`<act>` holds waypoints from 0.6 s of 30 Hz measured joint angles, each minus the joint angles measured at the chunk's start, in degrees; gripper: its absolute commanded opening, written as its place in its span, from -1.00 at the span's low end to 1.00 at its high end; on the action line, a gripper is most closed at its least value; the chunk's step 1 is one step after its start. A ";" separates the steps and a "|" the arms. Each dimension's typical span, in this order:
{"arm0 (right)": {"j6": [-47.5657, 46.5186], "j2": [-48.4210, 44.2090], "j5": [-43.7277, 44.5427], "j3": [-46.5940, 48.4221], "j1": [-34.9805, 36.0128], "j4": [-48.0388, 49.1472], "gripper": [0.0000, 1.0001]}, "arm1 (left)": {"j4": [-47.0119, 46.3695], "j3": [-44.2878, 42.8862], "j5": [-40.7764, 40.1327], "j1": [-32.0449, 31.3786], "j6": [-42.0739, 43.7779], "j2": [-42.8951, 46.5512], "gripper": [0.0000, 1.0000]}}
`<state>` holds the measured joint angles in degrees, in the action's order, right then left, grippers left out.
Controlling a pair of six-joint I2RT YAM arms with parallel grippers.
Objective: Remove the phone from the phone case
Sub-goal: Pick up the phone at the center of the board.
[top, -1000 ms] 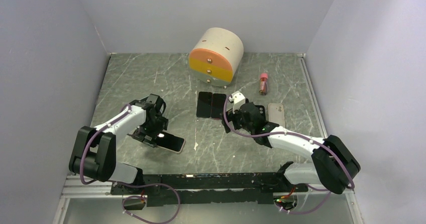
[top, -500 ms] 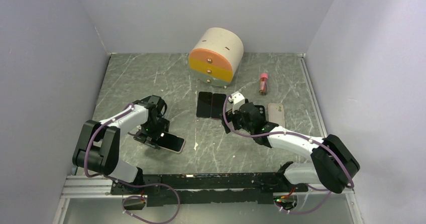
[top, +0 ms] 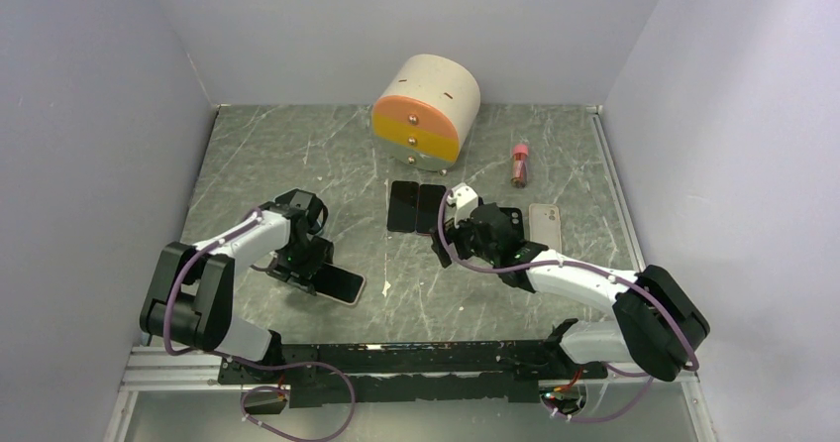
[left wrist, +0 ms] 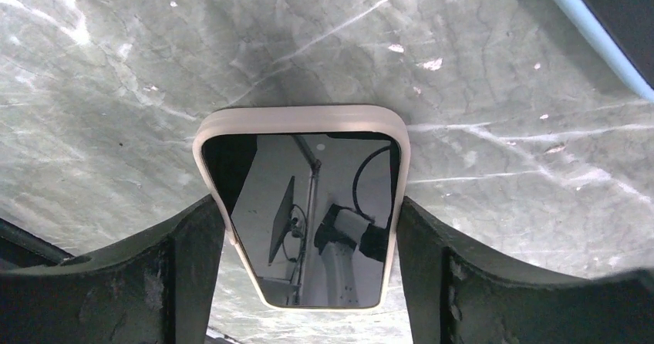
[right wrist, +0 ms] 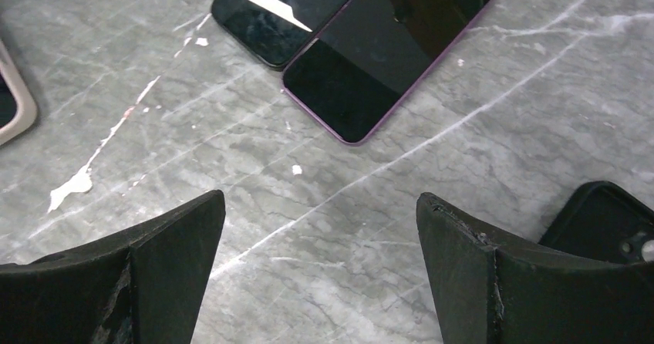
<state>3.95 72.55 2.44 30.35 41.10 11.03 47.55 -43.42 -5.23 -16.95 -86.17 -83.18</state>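
Observation:
A phone (left wrist: 312,213) with a dark screen lies face up in a cream phone case (left wrist: 301,118) on the marble table, left of centre in the top view, where the phone case (top: 342,284) pokes out from under the arm. My left gripper (left wrist: 308,205) (top: 309,270) straddles the near end of it. Both fingers (left wrist: 193,274) press against the case's long sides, so it is shut on the case. My right gripper (right wrist: 320,197) (top: 446,239) hangs open over bare marble near the middle, holding nothing.
Two bare phones (top: 417,207) lie side by side behind the right gripper, one purple-edged (right wrist: 385,43). A black empty case (right wrist: 609,220) and a beige case (top: 545,226) lie to the right. A round drawer box (top: 426,110) and a red bottle (top: 519,165) stand at the back. A light-blue edge (left wrist: 594,20) shows in the left wrist view.
My left gripper has come down over the cased phone and its jaws have narrowed onto the case's sides. The right gripper has shifted slightly left and stays open.

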 measured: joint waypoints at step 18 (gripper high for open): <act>10.51 10.10 -13.09 4.28 6.75 7.80 0.81 | -13.20 7.80 1.62 -0.42 13.44 13.51 -0.87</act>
<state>14.46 82.65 -10.66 34.63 47.86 18.83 34.35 -35.62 -3.62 -17.37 -72.73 -69.67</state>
